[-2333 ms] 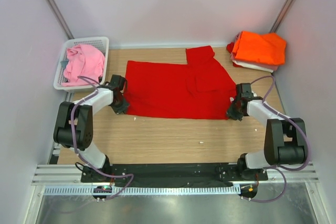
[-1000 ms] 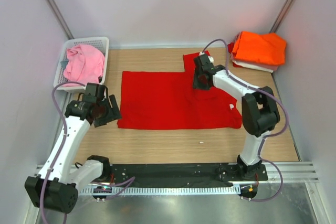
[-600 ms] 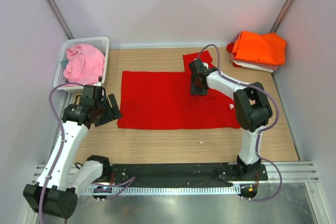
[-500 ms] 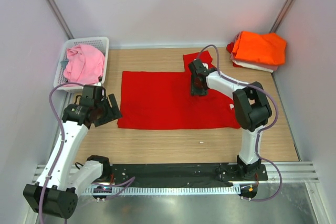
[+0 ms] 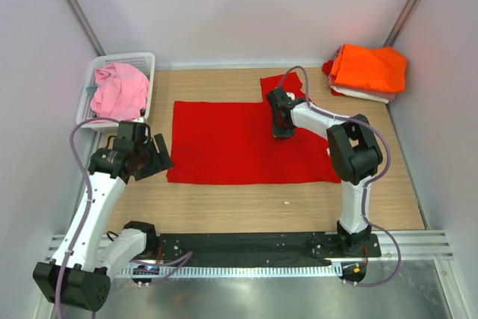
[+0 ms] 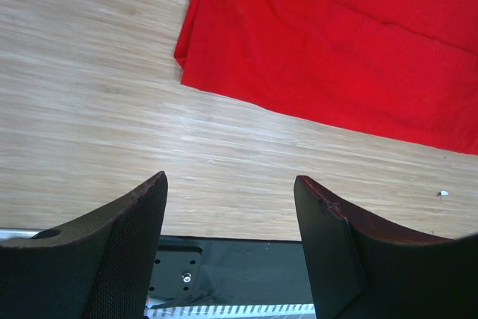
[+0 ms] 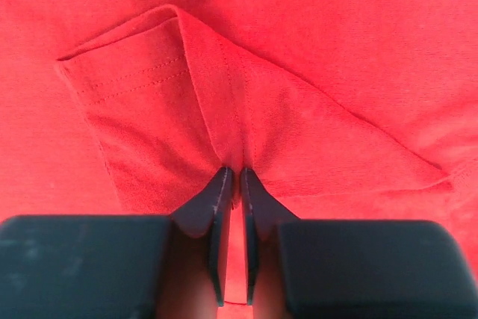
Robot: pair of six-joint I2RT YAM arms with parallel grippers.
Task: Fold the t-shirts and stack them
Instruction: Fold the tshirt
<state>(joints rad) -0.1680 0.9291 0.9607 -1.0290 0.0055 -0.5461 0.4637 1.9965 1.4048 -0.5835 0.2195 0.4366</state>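
A bright red t-shirt (image 5: 239, 140) lies spread flat across the middle of the table. One sleeve (image 5: 280, 84) sticks out at its far edge. My right gripper (image 5: 281, 125) is down on the shirt just below that sleeve. In the right wrist view its fingertips (image 7: 233, 177) are shut on a raised ridge of the red sleeve cloth (image 7: 149, 110). My left gripper (image 5: 153, 160) hovers off the shirt's near left corner (image 6: 194, 57). It stands open (image 6: 230, 188) over bare wood with nothing between its fingers.
A folded orange t-shirt (image 5: 370, 67) tops a stack at the far right, with a white one (image 5: 360, 95) under it. A pink t-shirt (image 5: 116, 91) lies bunched in the white basket (image 5: 123, 57) at the far left. A small white crumb (image 5: 285, 202) lies near the front.
My right gripper has closed on the red sleeve cloth and shifted left and toward the far edge. The left arm has risen and moved aside, and its gripper has opened.
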